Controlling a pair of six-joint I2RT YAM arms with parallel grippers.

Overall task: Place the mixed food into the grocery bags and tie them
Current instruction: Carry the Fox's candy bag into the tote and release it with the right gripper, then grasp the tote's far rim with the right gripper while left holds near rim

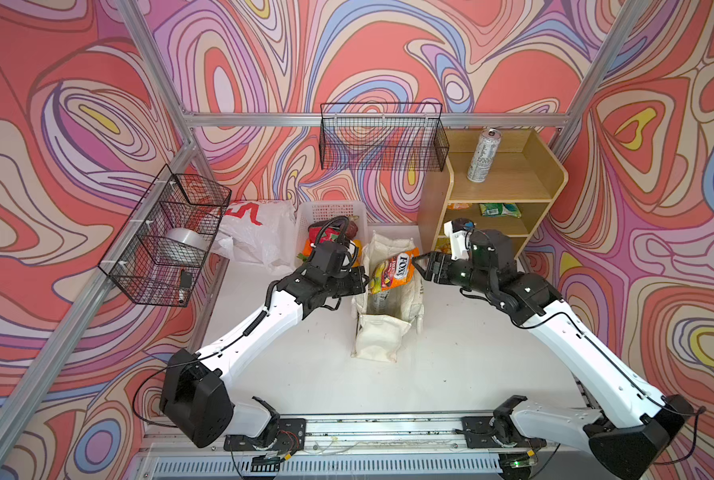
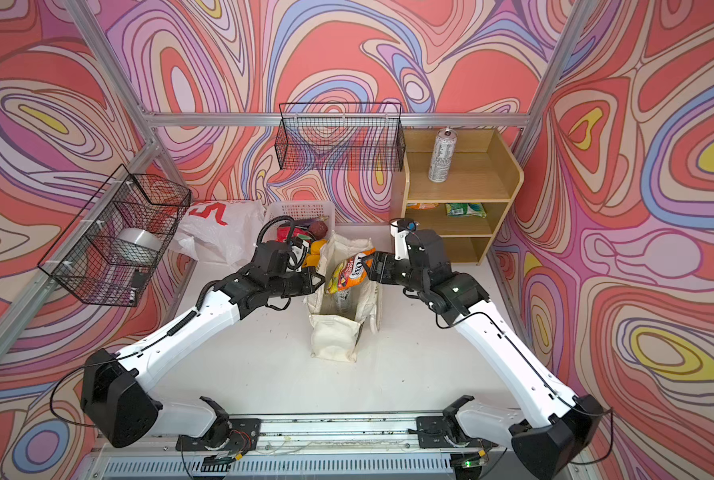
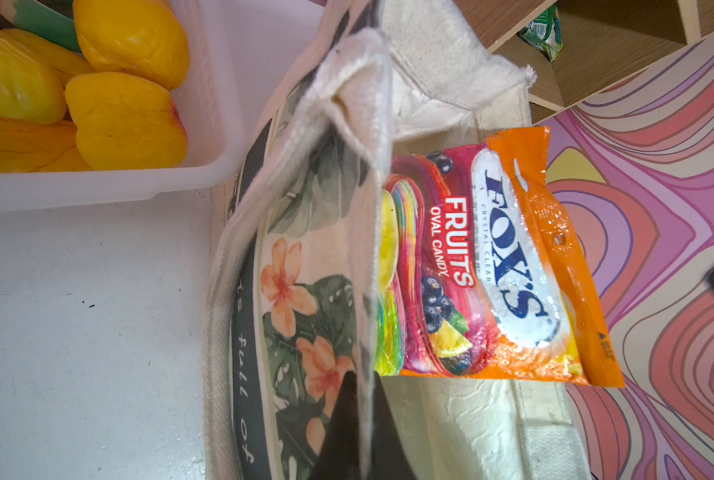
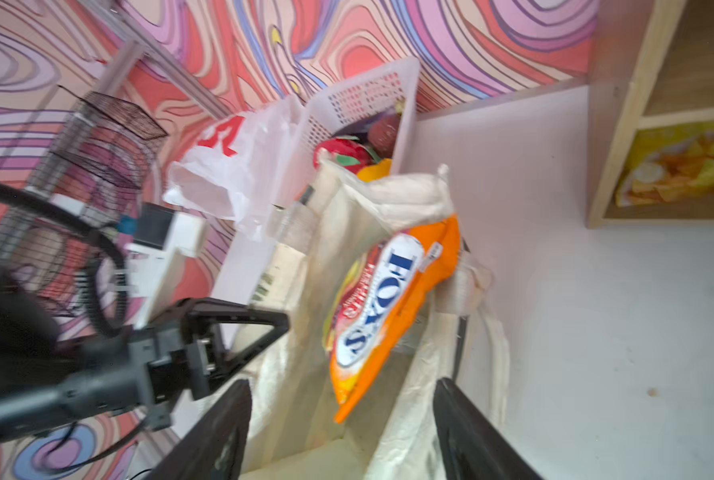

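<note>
Take the candy packet (image 1: pixel 392 272), lodged tilted in the mouth of the canvas tote (image 1: pixel 378 336), by its flat orange seal: light, crinkly, probably slick. Limp tote rim pinched in the left gripper (image 1: pixel 361 283); right gripper (image 1: pixel 421 268) spread wide, seemingly clear of the packet.
</note>
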